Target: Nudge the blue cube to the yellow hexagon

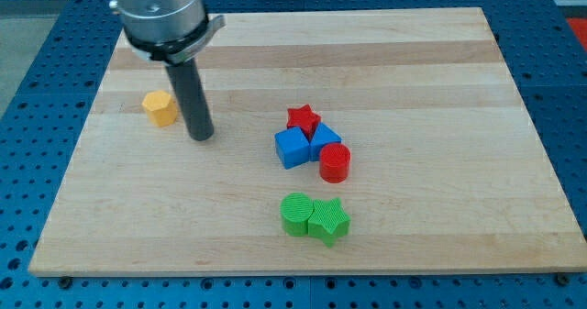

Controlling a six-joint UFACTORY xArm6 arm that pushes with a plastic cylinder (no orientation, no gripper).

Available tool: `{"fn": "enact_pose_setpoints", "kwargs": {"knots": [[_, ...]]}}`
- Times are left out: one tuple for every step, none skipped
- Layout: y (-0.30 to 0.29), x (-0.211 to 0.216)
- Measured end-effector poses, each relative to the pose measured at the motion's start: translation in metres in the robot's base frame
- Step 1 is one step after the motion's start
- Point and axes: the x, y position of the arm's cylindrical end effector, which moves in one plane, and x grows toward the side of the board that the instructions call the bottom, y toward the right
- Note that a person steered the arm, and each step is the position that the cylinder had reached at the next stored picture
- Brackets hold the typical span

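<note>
My tip (200, 137): on the table (413, 61), left of centre, just right of the yellow hexagon (160, 108).
Blue cube (292, 148): centre, well apart from my tip.
Fingers: none, only a rod holding nothing.

arm housing (160, 11) cut off by the view's top, second blue block (325, 139) partly hidden, shape unclear

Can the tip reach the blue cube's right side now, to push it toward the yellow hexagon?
Probably not directly. My tip stands left of the blue cube; its right side is crowded by another blue block, red star and red cylinder.
</note>
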Motion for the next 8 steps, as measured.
{"fn": "enact_pose_setpoints", "kwargs": {"knots": [[-0.018, 0.000], [-0.034, -0.005], [-0.038, -0.021], [-0.051, -0.034], [-0.069, -0.034], [-0.077, -0.039], [-0.084, -0.052], [-0.088, -0.076]]}}
